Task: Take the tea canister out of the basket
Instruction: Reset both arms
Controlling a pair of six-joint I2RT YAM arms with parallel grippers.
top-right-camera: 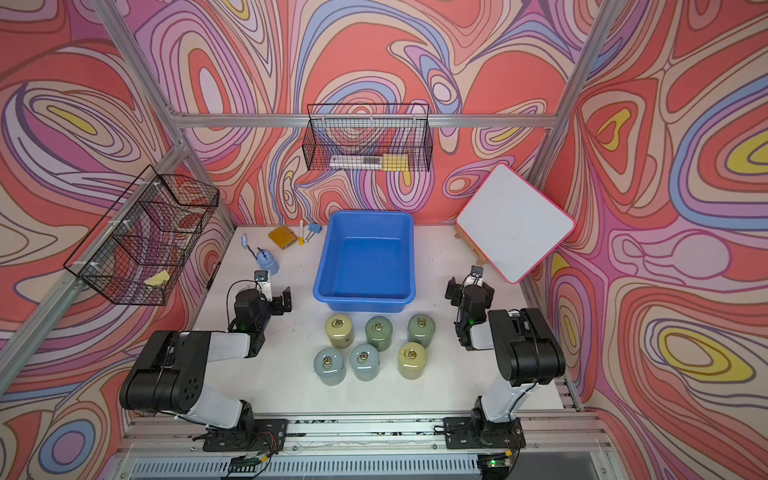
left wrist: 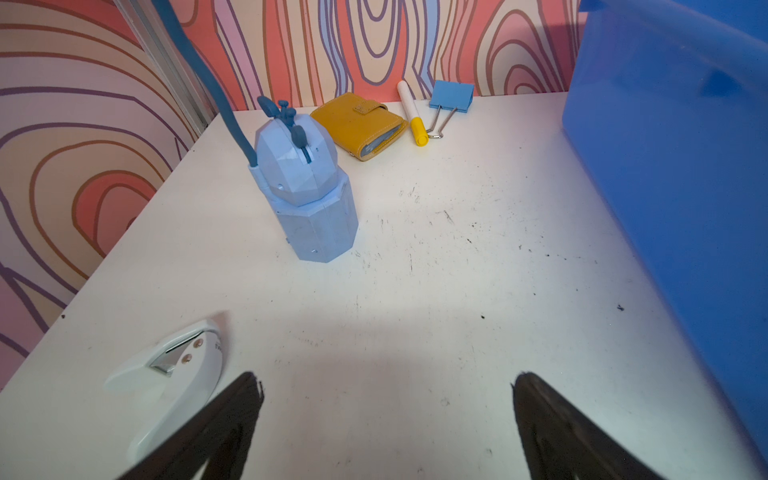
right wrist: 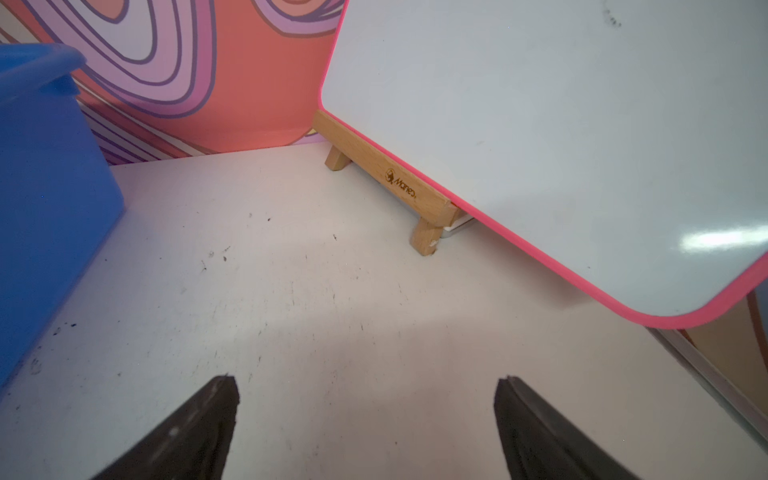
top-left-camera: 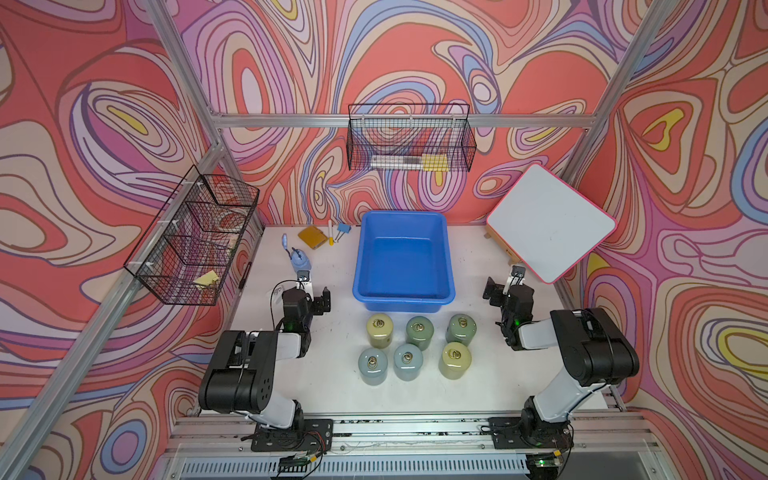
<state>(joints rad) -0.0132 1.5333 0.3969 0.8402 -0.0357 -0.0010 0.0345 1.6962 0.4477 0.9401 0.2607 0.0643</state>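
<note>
Swirling coral, lilac and yellow walls enclose the white worktop (top-left-camera: pixel 332 390), where the blue basket (top-left-camera: pixel 402 305) sits toward the back, its floor bare in both top views. Six lidded tea canisters (top-left-camera: pixel 419 332), in yellow-green, green and pale blue, stand upright in two rows of three on the worktop just in front of the basket, clear of its front wall and of each other. My left arm (top-left-camera: pixel 257 353) and right arm (top-left-camera: pixel 590 345) are folded low on either side of the basket. Both sets of jaws are spread wide and hold nothing, with only scuffed worktop between the tips in each wrist view.

By my reading, the removal step is finished: no canister is left inside for me to lift. The next move, if any, calls for little more than a check of the basket, and for keeping clear of the rows so none gets knocked.

Neither wrist view shows the canisters; each catches only an outer wall of the basket at its edge. The inner face of the basket's front wall is hidden behind its rim in the top views. Which of the six the task means I cannot tell. A white gadget (left wrist: pixel 166 382) on the worktop is partly covered by one of my left jaws, and I cannot say what it is. The contents of the black wire baskets (top-left-camera: pixel 195 241) on the walls are hard to make out.
</note>
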